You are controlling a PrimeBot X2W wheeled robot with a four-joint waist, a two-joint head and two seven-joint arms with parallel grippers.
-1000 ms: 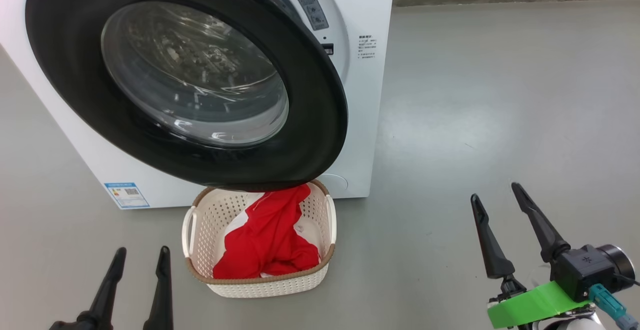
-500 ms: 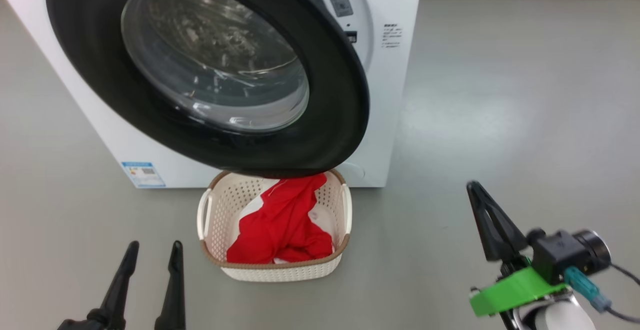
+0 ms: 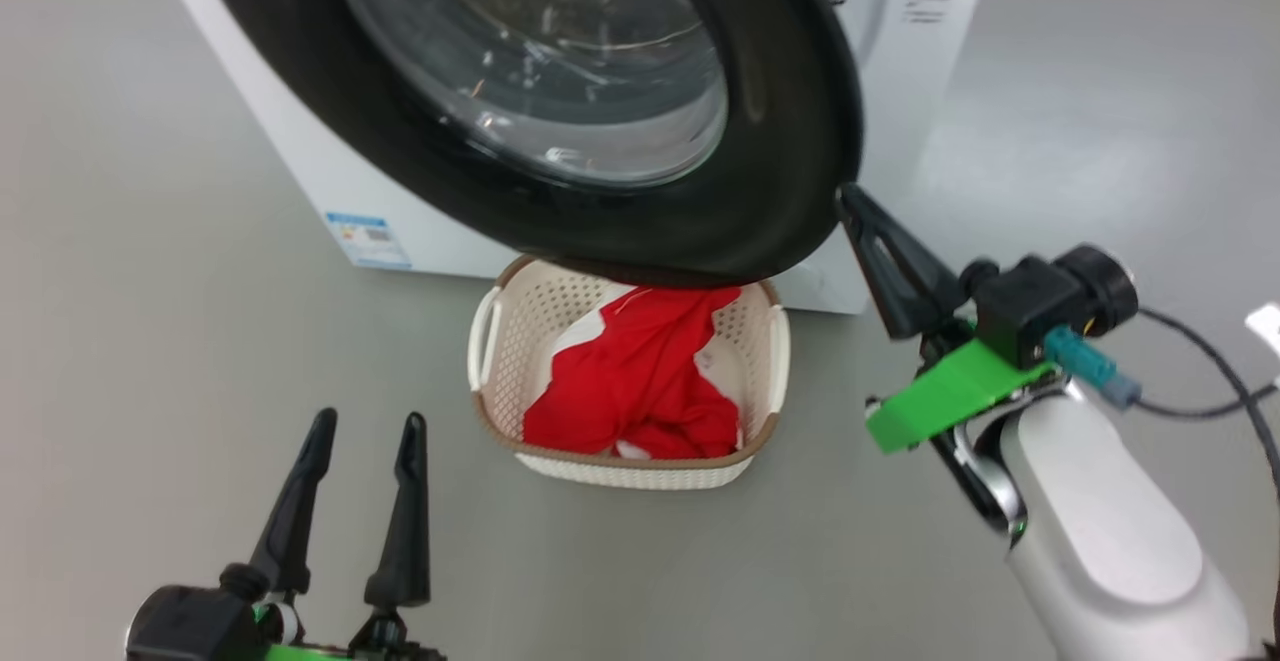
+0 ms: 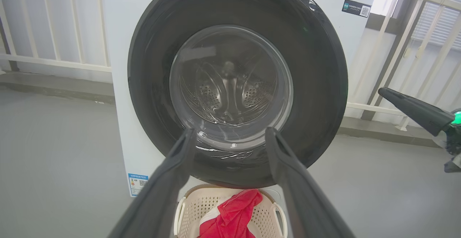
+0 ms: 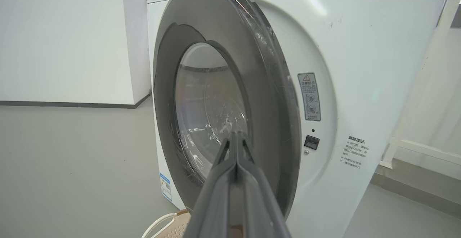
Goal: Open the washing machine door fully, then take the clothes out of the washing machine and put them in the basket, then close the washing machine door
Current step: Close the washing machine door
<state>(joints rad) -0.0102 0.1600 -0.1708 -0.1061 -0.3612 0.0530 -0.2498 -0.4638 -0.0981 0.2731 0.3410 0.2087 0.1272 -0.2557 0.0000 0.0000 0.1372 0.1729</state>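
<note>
Grey smooth floor runs under everything, and the left wrist view shows a white railing behind. The head camera has swung since a second ago, so the whole scene sits further right and higher in its view. At the lower left the left gripper hovers over bare floor, its long dark fingers spread apart and empty, as they were a second ago. Ahead of it stands the white front-loading washing machine, with the large round washing machine door, glossy black rim around a bulging clear glass window, swung partly out from the front. Below the door's lower edge, on the floor against the machine, sits the small cream-white perforated plastic basket with a brown rim, and a red garment lies crumpled in it. On the right, the right gripper had its fingers parted low over the floor a second ago; they are now pressed together with nothing between them, and the tip sits at the lower right edge of the door's rim. Whether it touches the rim cannot be told. Its wrist view looks along the shut fingers at the door's grey face.
</note>
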